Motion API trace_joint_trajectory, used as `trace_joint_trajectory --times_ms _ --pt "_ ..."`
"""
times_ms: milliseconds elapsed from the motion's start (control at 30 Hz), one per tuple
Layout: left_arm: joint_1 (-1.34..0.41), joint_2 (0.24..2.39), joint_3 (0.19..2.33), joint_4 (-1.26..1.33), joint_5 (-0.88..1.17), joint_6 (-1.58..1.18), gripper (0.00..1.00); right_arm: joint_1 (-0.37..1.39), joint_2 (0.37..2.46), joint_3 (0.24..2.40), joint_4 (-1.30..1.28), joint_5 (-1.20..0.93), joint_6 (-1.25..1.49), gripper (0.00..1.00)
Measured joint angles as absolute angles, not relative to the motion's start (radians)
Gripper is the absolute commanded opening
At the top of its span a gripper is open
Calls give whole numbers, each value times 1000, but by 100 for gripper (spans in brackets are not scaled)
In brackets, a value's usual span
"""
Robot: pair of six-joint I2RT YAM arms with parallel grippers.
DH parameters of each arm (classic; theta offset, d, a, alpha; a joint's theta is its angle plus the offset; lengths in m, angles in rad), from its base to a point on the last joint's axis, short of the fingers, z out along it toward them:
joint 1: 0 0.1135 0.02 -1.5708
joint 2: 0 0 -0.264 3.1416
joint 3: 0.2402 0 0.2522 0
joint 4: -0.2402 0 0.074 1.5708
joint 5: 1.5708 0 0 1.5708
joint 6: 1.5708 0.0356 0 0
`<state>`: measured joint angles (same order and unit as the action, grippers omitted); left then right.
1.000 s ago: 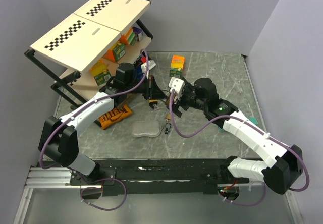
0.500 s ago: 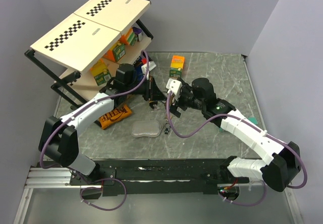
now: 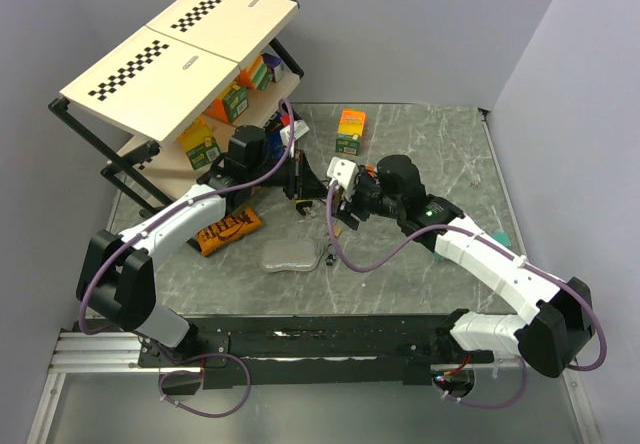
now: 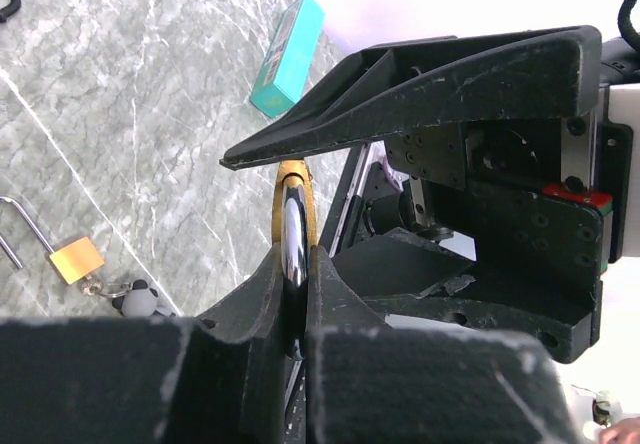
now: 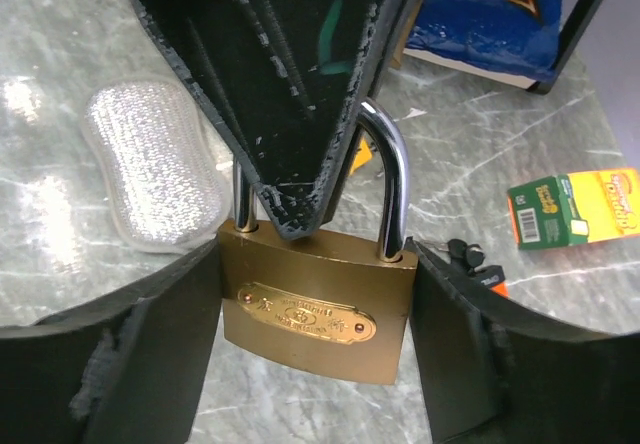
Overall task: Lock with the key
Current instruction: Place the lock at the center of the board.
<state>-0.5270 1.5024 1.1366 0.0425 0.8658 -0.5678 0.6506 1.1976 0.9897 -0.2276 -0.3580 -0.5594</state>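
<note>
left tool (image 4: 293, 264) clenched on the shackle of a brass padlock (image 5: 310, 309); right tool (image 5: 315, 264), facing it, grasps the lock's body, fingers (image 5: 120, 364) pressed on either side.

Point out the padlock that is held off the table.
The larger brass padlock, held by its shackle in the left hand, with the right hand against its sides. The smaller padlock lies on the table.

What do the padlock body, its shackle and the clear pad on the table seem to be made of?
padlock body: likely brass, a brushed golden surface with an embossed plate.
shackle: polished steel or chrome plating, judging by its mirror-like highlights.
clear pad: probably soft plastic or silicone, translucent with a fine bumpy texture.
</note>
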Motion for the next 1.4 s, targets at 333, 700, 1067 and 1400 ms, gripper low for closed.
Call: trace_joint_trajectory --times_ms 333,700,1067,1400 --pt "-524 1499 1134 73 884 -577 63 648 1200 989 -242 -334 -555 53" --pt "-501 1401 1134 77 775 -467 96 286 1243 1005 -421 -419 -445 50" --pt "-500 1381 1173 -46 549 -237 96 -133 1611 1187 -546 -344 -406 48" --pt "-501 1381 1173 -78 493 -169 96 -173 1956 1467 -578 -264 -369 48"
